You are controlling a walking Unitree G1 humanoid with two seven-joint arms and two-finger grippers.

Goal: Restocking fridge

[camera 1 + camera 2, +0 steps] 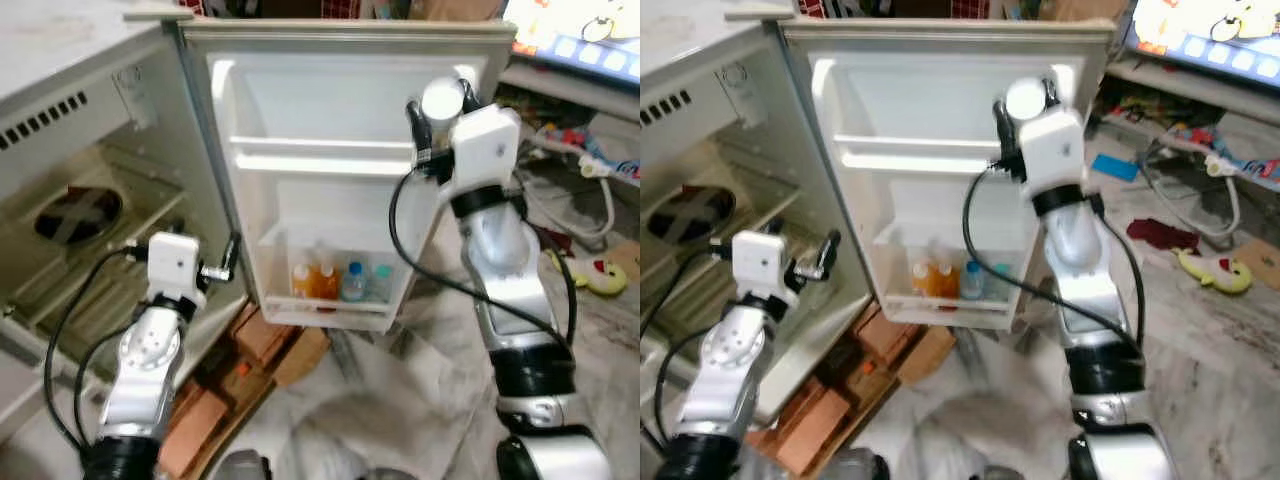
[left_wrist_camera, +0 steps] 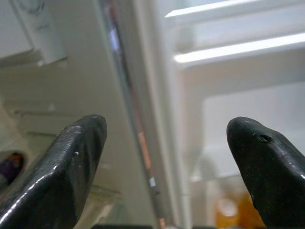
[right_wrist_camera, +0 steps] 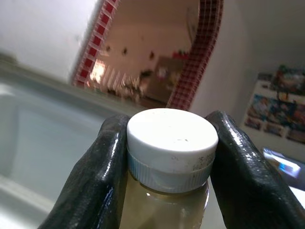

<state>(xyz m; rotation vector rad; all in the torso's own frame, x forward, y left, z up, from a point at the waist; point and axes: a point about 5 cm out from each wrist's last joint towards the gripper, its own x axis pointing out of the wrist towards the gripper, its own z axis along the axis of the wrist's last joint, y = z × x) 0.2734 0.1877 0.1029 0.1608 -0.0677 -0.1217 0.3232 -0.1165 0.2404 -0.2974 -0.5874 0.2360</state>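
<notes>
Right gripper (image 3: 167, 167) clamps a bottle (image 3: 167, 157) before the open fridge door (image 1: 345, 100).

The bottle has a white cap and pale yellowish liquid, raised near the door's upper shelf. Four bottles (image 1: 340, 281) stand in the bottom door shelf: two orange, two clear. Left gripper (image 2: 164, 157) is spread wide, holding nothing, by the door's hinge edge.

Fridge door (image 1: 330, 100): standing wide open, its inner face turned toward the robot.
Upper door shelf (image 1: 320, 158): lying bare along its length, open from the front; right gripper (image 1: 440, 100) with a white-capped bottle (image 3: 169, 157) hanging just beside its right end.
Lower door bin (image 1: 330, 300): bottles (image 1: 335, 280) crowding the middle and right; a gap showing at its left end.
Fridge body edge (image 2: 136, 119): standing between the left gripper (image 2: 164, 157) fingers, which are spread apart.
Floor under the door: cardboard (image 1: 255, 350) lying in the way.
</notes>
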